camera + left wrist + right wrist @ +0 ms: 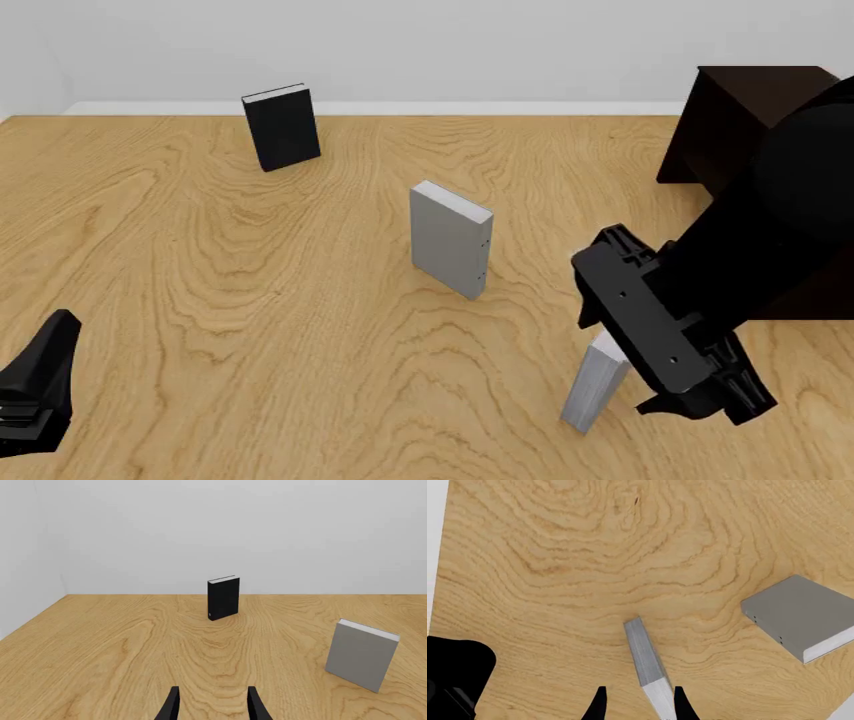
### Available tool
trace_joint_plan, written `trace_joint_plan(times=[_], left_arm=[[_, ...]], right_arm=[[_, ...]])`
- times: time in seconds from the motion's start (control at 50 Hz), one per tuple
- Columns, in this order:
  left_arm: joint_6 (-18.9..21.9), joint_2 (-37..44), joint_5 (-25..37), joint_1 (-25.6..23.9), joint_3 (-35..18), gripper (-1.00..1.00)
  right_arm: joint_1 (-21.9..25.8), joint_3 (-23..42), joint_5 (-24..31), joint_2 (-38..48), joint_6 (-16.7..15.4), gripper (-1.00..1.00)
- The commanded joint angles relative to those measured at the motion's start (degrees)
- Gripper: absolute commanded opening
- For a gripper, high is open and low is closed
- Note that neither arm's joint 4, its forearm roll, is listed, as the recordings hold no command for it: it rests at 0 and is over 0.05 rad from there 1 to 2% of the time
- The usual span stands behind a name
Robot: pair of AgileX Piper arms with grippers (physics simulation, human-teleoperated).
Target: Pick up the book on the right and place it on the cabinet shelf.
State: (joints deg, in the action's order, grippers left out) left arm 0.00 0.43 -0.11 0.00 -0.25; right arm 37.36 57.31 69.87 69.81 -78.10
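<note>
Right hand (637, 705): positioned over the top edge of the book (595, 385); in the right wrist view one finger shows on each side of the book's upper edge. Fingers spread, straddling the book; whether the pads touch its covers cannot be determined.
Right arm (747, 260): large black body entering from the right of the front view, angled down toward the book.
Book: slim, pale grey, standing upright on the tabletop (267, 300), whitish page edges visible; located directly between the right hand's fingers, beneath the wrist.
Thicker grey book (450, 240): upright on the tabletop, beyond the right hand and toward the left arm's side, apart from the slim book.
Black book (282, 127): upright, far beyond both hands, well apart from the grey books; in the left wrist view it stands straight ahead of the left hand.
Cabinet (747, 110): very dark brown, at the far side of the tabletop beyond the right hand, partly hidden by the right arm; its shelf cannot be seen.
Left hand (213, 705): fingers parted, nothing between them, held above bare tabletop, well apart from all books.
</note>
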Motion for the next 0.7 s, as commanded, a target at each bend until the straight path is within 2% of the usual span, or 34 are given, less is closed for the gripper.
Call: trace_joint_plan(times=[0.02,0.04,0.1,0.16,0.26,0.36,0.46,0.54,0.7], left_arm=[[0.0,0.0,0.0,0.0,0.0,1.0],[0.0,0.0,0.0,0.0,0.0,1.0],[0.0,0.0,0.0,0.0,0.0,1.0],[0.0,0.0,0.0,0.0,0.0,1.0],[0.0,0.0,0.0,0.0,0.0,1.0],[0.0,0.0,0.0,0.0,0.0,1.0],[0.0,0.0,0.0,0.0,0.0,1.0],[0.0,0.0,0.0,0.0,0.0,1.0],[0.0,0.0,0.0,0.0,0.0,1.0]], right_arm=[[-1.8,-0.69,-0.08,0.08,-1.3,1.0],[-2.77,-1.08,-0.18,-0.26,-2.43,1.0],[-3.4,-1.06,-0.35,-0.12,-2.92,1.0],[-6.19,-2.17,-0.97,-0.68,-5.69,1.0],[-7.82,-2.21,-1.84,-0.17,-6.64,1.0],[-11.34,-3.14,-3.11,-0.4,-9.96,1.0],[-11.33,-2.58,-4.01,0.8,-9.31,1.0],[-13.6,-3.38,-5.23,0.73,-11.8,1.0],[-13.06,-2.47,-7.06,3.16,-10.6,1.0]])
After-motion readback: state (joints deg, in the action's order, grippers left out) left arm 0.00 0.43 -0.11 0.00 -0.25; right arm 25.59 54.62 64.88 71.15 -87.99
